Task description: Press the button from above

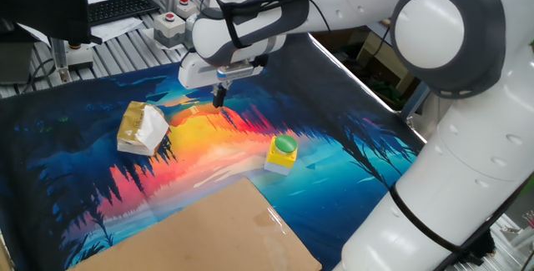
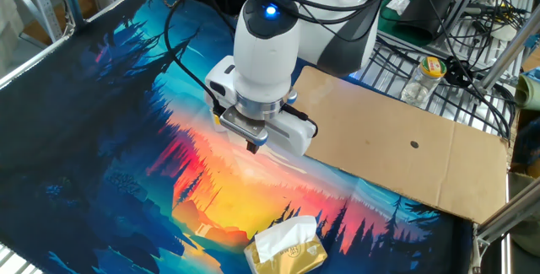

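Note:
The button [image 1: 282,153] is a small yellow box with a green dome cap. It stands on the colourful mat just beyond the cardboard's far corner. My gripper [image 1: 219,100] hangs above the mat, pointing down, to the left of the button, farther back and well above it. Its two dark fingers are pressed together with nothing between them. In the other fixed view the gripper [image 2: 253,146] hovers over the orange part of the mat, and the button is hidden behind the gripper body.
A yellow and white tissue pack [image 1: 142,127] lies on the mat left of the gripper; it also shows in the other fixed view [image 2: 287,244]. A cardboard sheet [image 1: 209,229] covers the near side. Grey boxes with red buttons [image 1: 169,22] stand at the back.

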Tool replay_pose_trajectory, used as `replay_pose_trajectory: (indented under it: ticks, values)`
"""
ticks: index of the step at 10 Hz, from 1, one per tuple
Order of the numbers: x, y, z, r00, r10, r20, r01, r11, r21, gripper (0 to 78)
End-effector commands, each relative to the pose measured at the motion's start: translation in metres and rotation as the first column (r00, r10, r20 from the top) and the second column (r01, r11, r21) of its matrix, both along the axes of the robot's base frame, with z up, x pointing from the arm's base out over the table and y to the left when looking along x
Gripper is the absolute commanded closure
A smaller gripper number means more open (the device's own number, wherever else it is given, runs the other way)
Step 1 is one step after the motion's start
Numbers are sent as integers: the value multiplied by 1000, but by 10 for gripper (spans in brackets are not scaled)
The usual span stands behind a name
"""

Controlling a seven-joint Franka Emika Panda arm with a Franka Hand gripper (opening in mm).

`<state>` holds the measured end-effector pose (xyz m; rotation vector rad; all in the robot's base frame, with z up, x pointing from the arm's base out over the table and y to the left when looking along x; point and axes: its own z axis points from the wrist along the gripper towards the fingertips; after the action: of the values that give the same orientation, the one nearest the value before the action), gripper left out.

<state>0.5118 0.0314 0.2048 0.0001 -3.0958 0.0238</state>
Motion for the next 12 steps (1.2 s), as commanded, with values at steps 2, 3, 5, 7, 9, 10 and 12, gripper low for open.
replay_pose_trajectory:
  ticks: [2, 3, 5, 7, 9, 10, 12]
  values:
    - [2, 1, 9, 1000, 5, 0, -5, 1000, 10, 776]
    - [2, 2, 14, 1000, 4, -2, -4, 1000, 10, 776]
    - [3, 3, 19, 1000, 5, -3, -5, 1000, 9, 776]
    - [3, 3, 21, 1000, 8, -2, -7, 1000, 9, 776]
    - [3, 3, 26, 1000, 5, -2, -5, 1000, 9, 776]
    - [2, 3, 34, 1000, 4, -3, -4, 1000, 8, 776]
    - [1, 3, 53, 1000, 4, -8, -4, 1000, 8, 776]
